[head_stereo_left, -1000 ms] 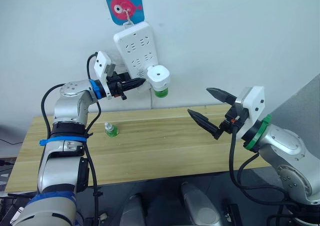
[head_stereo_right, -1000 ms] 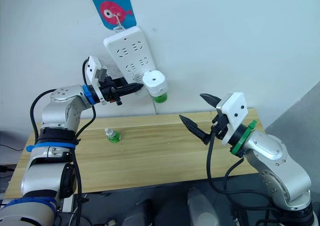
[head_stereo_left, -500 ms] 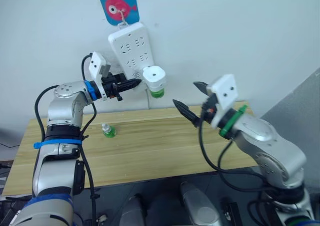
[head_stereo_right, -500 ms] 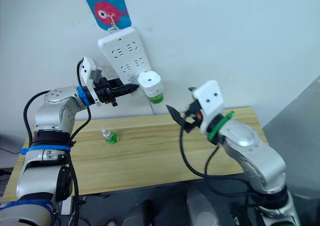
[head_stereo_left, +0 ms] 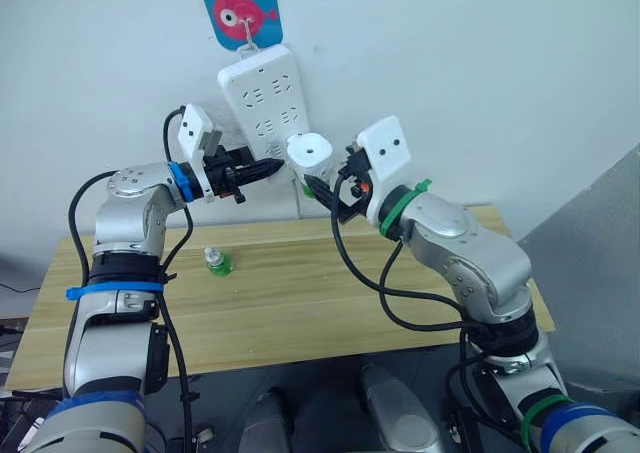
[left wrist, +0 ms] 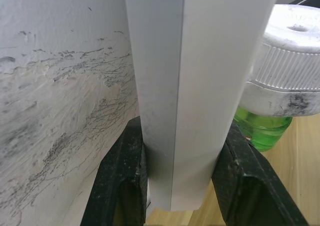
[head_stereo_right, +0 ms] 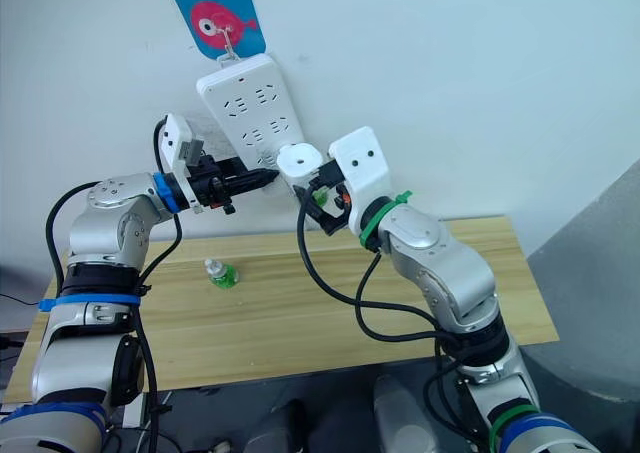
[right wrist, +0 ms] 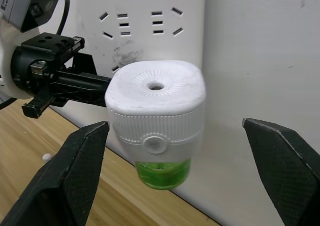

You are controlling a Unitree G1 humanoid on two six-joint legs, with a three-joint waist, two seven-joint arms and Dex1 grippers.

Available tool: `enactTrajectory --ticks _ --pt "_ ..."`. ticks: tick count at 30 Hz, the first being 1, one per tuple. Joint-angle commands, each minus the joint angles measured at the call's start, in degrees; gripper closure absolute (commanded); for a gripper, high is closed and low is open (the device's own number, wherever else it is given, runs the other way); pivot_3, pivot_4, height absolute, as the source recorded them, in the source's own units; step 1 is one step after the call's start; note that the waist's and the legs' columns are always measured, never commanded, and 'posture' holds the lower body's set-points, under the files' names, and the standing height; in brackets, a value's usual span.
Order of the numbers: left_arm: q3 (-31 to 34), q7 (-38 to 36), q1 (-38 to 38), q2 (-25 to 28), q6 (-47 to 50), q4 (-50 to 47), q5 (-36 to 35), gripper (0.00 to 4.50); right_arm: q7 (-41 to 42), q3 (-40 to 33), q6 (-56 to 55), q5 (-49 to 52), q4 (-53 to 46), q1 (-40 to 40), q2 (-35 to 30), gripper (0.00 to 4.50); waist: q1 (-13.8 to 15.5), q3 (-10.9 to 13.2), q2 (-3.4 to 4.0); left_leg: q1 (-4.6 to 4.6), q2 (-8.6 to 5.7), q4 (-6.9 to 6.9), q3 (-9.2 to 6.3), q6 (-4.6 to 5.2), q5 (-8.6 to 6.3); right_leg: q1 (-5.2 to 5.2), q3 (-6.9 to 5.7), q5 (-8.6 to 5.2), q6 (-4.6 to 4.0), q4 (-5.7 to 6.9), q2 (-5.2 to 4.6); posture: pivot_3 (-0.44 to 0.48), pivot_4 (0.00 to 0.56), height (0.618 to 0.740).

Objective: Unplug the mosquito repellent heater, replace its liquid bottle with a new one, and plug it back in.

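Right gripper [right wrist: 175, 151] fingers spread wide around my small white rounded plastic heater [right wrist: 156, 113], plugged at the long white power strip's [head_stereo_left: 262, 98] lower end; left gripper [left wrist: 175, 186] clamps that strip's edge. Unplugging not yet done.

left gripper [head_stereo_left: 272, 163] jaws clamped; right gripper [right wrist: 172, 173] raised, jaws wide apart.

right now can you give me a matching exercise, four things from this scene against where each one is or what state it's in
Things:
1. small white rounded plastic heater
2. long white multi-socket power strip
3. small green liquid bottle with white cap
4. right gripper

States:
A. standing alone on the wooden table
B. open, one finger on each side of the heater
C. plugged in, green bottle under it
D. clamped at its edge by the left gripper

Pairs: 1-C, 2-D, 3-A, 4-B
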Motion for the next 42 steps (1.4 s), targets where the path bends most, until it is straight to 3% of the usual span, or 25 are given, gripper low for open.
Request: enactTrajectory --ticks 1,15,20,22,26,34,42 --pt "-0.5 -0.3 1.1 0.4 -0.1 -1.8 0.2 3.20 1.3 0.2 -2.2 -0.6 -0.1 -1.4 1.3 0.00 0.0 0.0 0.00 0.00 0.00 0.00 -0.01 0.00 0.00 0.00 -0.01 0.00 0.00 0.00 0.00 -0.307 0.246 0.733" --pt "-0.8 -0.2 1.0 0.2 0.1 -2.1 0.2 3.20 1.7 1.7 -17.2 -9.0 12.4 -3.0 7.3 0.00 -0.1 0.0 0.02 0.00 0.00 -0.03 -0.03 0.00 0.00 0.00 -0.04 0.00 -0.02 0.00 -0.01 -0.314 0.249 0.733" --pt "-0.8 0.0 0.9 0.2 0.1 -2.0 0.2 3.20 2.8 1.4 -19.1 -10.1 14.3 -3.1 8.2 1.56 -0.1 0.0 0.04 0.00 0.00 -0.03 -0.05 0.00 0.00 0.00 -0.06 0.01 -0.02 0.01 -0.01 -0.313 0.253 0.733" --pt "-0.8 0.0 0.9 0.2 0.2 -2.0 0.2 3.20 3.1 1.4 -19.3 -10.3 14.4 -3.0 8.2 1.54 -0.1 0.0 0.04 0.00 -0.01 -0.03 -0.05 0.00 0.00 0.00 -0.06 0.01 -0.03 0.03 -0.02 -0.313 0.254 0.733" --pt "-0.8 0.6 1.0 0.2 -0.3 -1.5 0.5 3.20 4.0 1.0 -18.0 -10.3 11.9 -2.1 7.5 1.54 -0.1 0.0 0.04 0.00 -0.01 -0.02 -0.06 -0.01 0.01 0.00 -0.07 0.01 -0.03 0.05 -0.02 -0.313 0.254 0.733" --pt "-0.7 2.7 2.3 1.3 -4.3 1.4 2.5 3.20 5.6 -3.3 -5.6 -5.3 -4.7 3.6 2.7 1.54 0.1 0.0 0.06 -0.05 -0.04 -0.14 -0.11 0.00 0.00 0.00 -0.15 -0.04 -0.03 -0.06 -0.11 -0.323 0.247 0.733" --pt "-0.3 5.2 8.9 3.1 -8.5 -2.4 4.0 3.20 3.3 -6.8 -2.1 -4.2 -10.6 8.5 3.1 1.54 -2.1 0.0 0.10 0.11 0.00 -0.09 -0.03 -0.12 0.13 0.04 -0.02 -0.07 0.03 0.07 -0.04 -0.335 0.236 0.733"
